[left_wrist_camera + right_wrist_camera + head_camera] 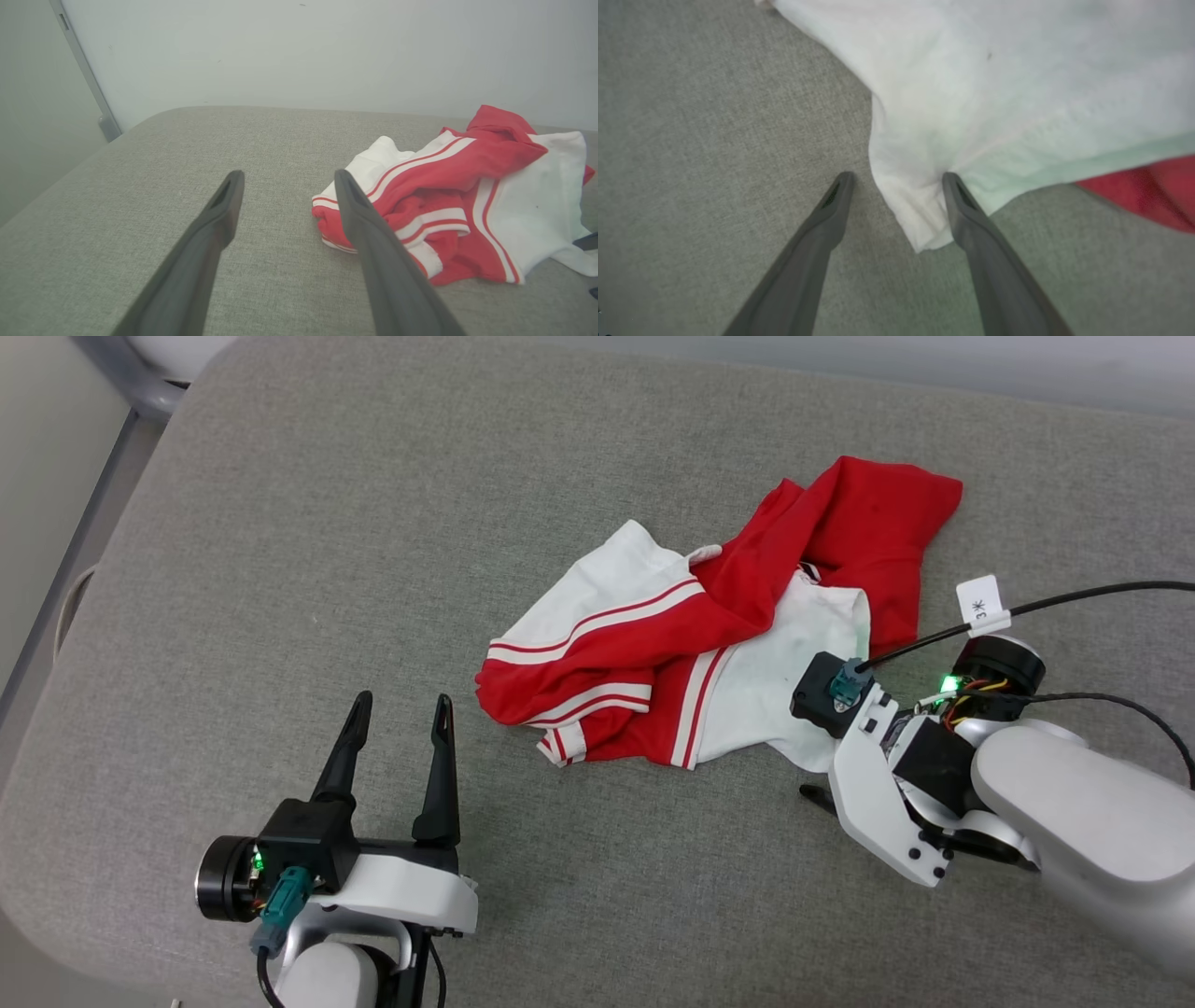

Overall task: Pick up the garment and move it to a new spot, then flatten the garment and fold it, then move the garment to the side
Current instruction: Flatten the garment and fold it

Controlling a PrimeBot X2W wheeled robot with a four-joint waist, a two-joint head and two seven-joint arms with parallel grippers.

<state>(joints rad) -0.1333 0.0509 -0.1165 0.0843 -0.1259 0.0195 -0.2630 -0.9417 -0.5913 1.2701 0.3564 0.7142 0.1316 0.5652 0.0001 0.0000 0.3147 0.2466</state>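
We see the garment (709, 644) lying crumpled on a grey fabric cushion (373, 523), right of centre in the head view. It is a heap of red cloth and white cloth crossed by red-and-white striped bands, with a red flap reaching toward the upper right and a white panel at the lower right. The left tool (402, 700) stands at the lower left of that frame with its 2 dark fingers spread and nothing between them, clear of the garment's left edge. In its own wrist view the garment (448, 205) sits at the right, bunched against the cushion, with a pale wall (327, 51) behind. The right tool (897, 176) is also spread. A white corner of the garment (971, 93) hangs down into the gap between its 2 fingers, close against the finger on the right of the frame, while the other finger stands over bare cushion — the cloth is not pinched. In the head view the right arm (1074, 812) comes in from the lower right, its wrist at the garment's white lower edge.
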